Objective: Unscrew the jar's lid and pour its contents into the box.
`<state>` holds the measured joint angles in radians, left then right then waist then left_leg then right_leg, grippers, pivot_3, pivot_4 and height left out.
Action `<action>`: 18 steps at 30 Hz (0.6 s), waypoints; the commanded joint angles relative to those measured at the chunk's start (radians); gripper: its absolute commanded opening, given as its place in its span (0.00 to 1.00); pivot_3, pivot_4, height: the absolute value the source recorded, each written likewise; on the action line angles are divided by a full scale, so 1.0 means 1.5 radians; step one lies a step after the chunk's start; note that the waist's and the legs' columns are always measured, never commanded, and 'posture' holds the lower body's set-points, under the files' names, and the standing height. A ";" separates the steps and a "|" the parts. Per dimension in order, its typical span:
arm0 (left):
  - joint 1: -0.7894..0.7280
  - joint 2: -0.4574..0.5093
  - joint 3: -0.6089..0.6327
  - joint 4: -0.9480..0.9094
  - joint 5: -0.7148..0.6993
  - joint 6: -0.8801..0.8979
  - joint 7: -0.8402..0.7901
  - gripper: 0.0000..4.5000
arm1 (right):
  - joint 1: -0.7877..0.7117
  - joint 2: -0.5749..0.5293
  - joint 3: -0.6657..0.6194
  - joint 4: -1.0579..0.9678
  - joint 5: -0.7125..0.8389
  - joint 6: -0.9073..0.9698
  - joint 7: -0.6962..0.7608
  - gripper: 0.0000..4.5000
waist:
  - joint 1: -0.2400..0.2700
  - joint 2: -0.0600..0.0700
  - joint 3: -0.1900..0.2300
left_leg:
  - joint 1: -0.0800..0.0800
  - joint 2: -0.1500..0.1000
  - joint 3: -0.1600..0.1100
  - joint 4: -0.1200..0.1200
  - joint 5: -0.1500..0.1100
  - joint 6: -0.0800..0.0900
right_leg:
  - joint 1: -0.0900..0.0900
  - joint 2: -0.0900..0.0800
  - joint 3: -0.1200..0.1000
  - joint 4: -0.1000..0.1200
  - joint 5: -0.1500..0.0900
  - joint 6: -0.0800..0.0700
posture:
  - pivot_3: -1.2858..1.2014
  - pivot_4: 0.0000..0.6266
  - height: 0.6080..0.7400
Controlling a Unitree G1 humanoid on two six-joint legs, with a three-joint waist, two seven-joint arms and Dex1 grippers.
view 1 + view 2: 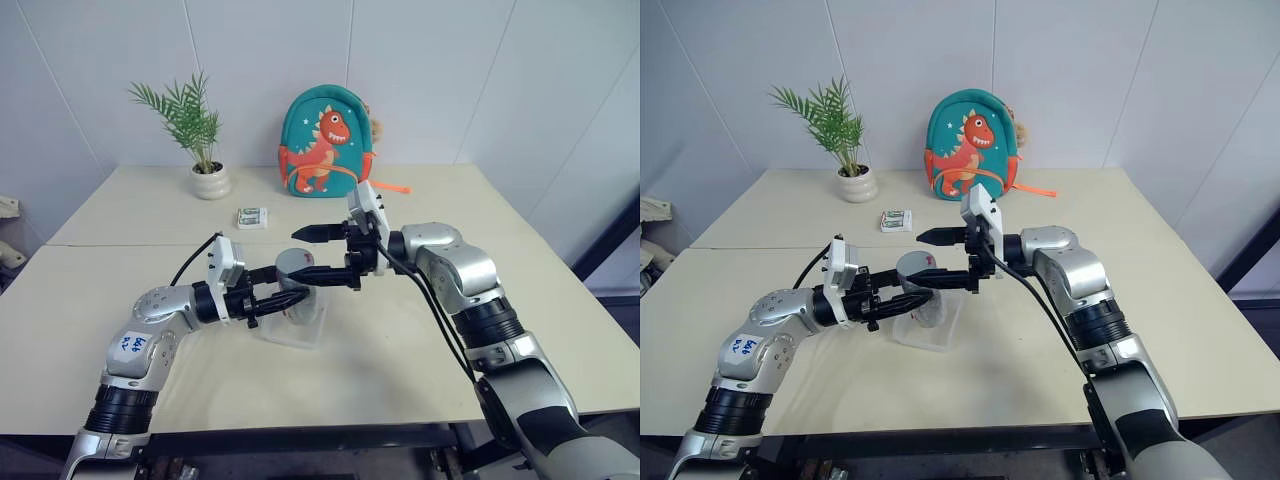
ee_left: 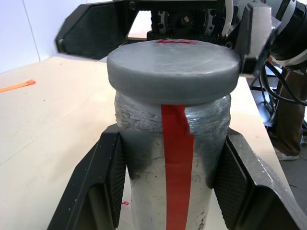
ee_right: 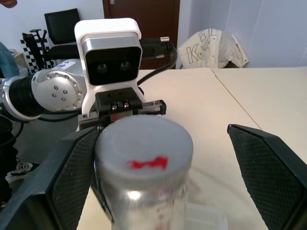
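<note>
Left end effector grips upright jar (lid topmost); right end effector open.

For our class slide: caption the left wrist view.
Left claw clamps the red-taped jar, grey lid on, open right claw behind.

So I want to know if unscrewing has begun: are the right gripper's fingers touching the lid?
Apart. In the right wrist view the right gripper stands open, with bare table between one finger and the lid.
</note>
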<state>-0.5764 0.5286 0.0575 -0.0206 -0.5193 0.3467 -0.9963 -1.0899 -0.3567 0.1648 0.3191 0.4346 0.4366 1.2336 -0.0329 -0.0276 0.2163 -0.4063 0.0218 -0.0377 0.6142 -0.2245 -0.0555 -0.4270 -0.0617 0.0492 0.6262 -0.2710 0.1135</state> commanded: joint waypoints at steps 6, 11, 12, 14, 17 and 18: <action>-0.005 -0.004 0.003 -0.026 -0.009 -0.015 -0.020 0.49 | 0.005 -0.082 -0.063 0.024 -0.003 -0.001 0.003 0.99 | 0.003 0.000 0.000 | 0.000 0.000 0.000 0.000 0.000 0.000 | 0.000 0.000 0.000 0.000 0.000 0.000 | 0.52 0.24 1.00; -0.004 -0.004 0.006 -0.025 -0.007 -0.014 -0.026 0.49 | 0.009 -0.105 -0.075 0.026 0.000 0.009 0.023 0.99 | -0.003 0.000 0.000 | 0.000 0.000 0.002 0.000 0.000 0.000 | 0.000 0.000 0.001 0.000 0.000 0.000 | 0.52 0.24 1.00; -0.004 -0.004 0.007 -0.024 -0.006 -0.014 -0.026 0.49 | 0.010 -0.107 -0.076 0.024 0.001 0.011 0.026 0.99 | -0.003 0.000 0.000 | 0.000 0.000 0.002 0.000 0.000 0.000 | -0.001 0.000 0.001 0.000 0.000 0.000 | 0.52 0.24 1.00; -0.004 -0.003 0.008 -0.024 -0.006 -0.015 -0.026 0.49 | 0.013 -0.109 -0.078 0.012 0.009 0.022 0.035 0.99 | -0.003 0.000 0.000 | 0.000 0.000 0.002 0.000 0.000 0.000 | -0.001 0.000 0.002 0.000 0.000 0.000 | 0.52 0.24 1.00; -0.004 -0.004 0.008 -0.023 -0.005 -0.015 -0.026 0.49 | 0.012 -0.097 -0.084 -0.024 0.032 0.050 0.035 0.99 | -0.003 0.000 0.000 | 0.000 0.000 0.002 0.000 0.000 0.000 | -0.001 0.000 0.002 0.000 0.000 0.000 | 0.52 0.24 1.00; -0.005 -0.003 0.008 -0.022 -0.005 -0.015 -0.026 0.49 | 0.013 -0.089 -0.083 -0.039 0.039 0.060 0.030 0.99 | -0.003 0.000 0.000 | 0.000 0.000 0.002 0.000 0.000 0.000 | -0.001 0.000 0.002 0.000 0.000 0.000 | 0.52 0.24 1.00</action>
<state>-0.5761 0.5218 0.0565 -0.0250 -0.5148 0.3457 -1.0303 -1.0558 -0.5009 0.0693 0.3304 0.4511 0.5089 1.2788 -0.0376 -0.0276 0.2163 -0.4060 0.0218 -0.0342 0.6140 -0.2245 -0.0555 -0.4280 -0.0613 0.0530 0.6260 -0.2706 0.1141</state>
